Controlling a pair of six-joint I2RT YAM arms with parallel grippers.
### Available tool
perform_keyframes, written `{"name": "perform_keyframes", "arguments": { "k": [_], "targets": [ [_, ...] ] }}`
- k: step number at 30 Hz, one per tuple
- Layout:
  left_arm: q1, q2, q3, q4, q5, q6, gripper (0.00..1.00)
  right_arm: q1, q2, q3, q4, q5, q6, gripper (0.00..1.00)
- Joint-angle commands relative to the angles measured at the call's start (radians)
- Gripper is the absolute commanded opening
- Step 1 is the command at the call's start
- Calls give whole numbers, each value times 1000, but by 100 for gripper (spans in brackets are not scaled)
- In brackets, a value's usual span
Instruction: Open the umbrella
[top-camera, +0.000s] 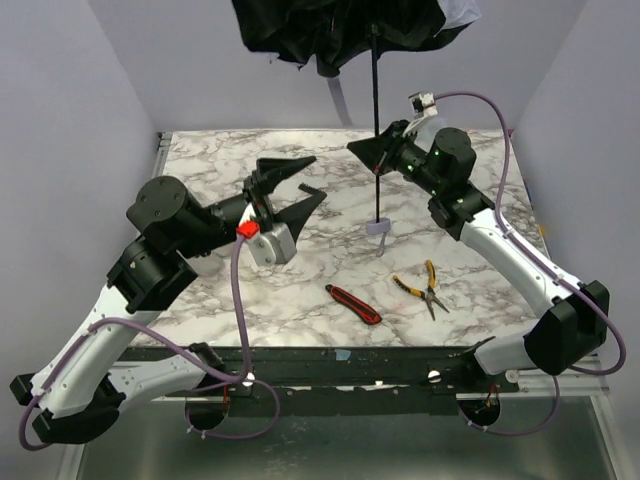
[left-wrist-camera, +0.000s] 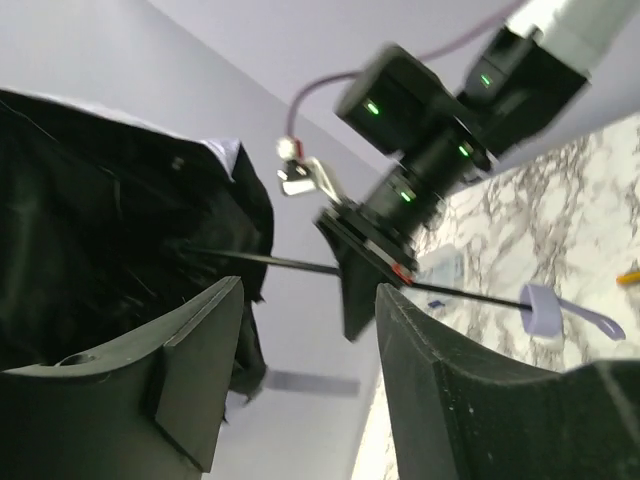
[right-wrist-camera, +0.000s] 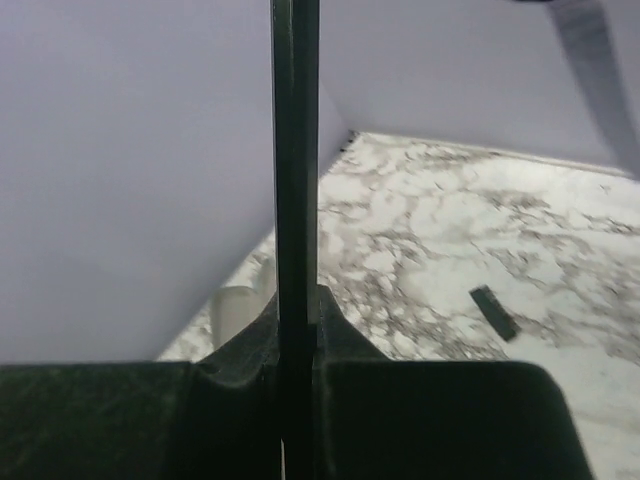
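The umbrella stands upright. Its canopy (top-camera: 340, 25) is up at the top of the top view with the black lining showing, and it is partly cut off by the frame. The thin black shaft (top-camera: 375, 110) runs down to the pale lavender handle (top-camera: 380, 227) above the marble table (top-camera: 200, 290). My right gripper (top-camera: 376, 158) is shut on the shaft (right-wrist-camera: 295, 150), about midway up. My left gripper (top-camera: 317, 177) is open and empty, left of the shaft and apart from it. In the left wrist view its fingers (left-wrist-camera: 200, 340) frame the canopy (left-wrist-camera: 100, 230), the shaft (left-wrist-camera: 290, 262) and the handle (left-wrist-camera: 540, 308).
A red-and-black utility knife (top-camera: 353, 304) and yellow-handled pliers (top-camera: 425, 288) lie on the table in front of the handle. A pale strap (top-camera: 338, 100) hangs from the canopy. Lavender walls close in the left, back and right sides.
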Motion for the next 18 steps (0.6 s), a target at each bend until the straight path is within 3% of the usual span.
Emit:
{"name": "perform_keyframes", "arguments": {
  "k": [1,6,10,18],
  "targets": [
    [-39,-81,-157,21,-20,257,55,1,-20,90,121,-103,117,0],
    [-47,7,-221,300,-196,513,49,1,-68,14,154,-180,66,0],
    [-33,97,-206,489,-193,715,48,1,-100,-24,144,-225,19,0],
    [36,258,-148,502,-159,1048,49,9,-136,-45,85,-341,-29,0]
  ]
}}
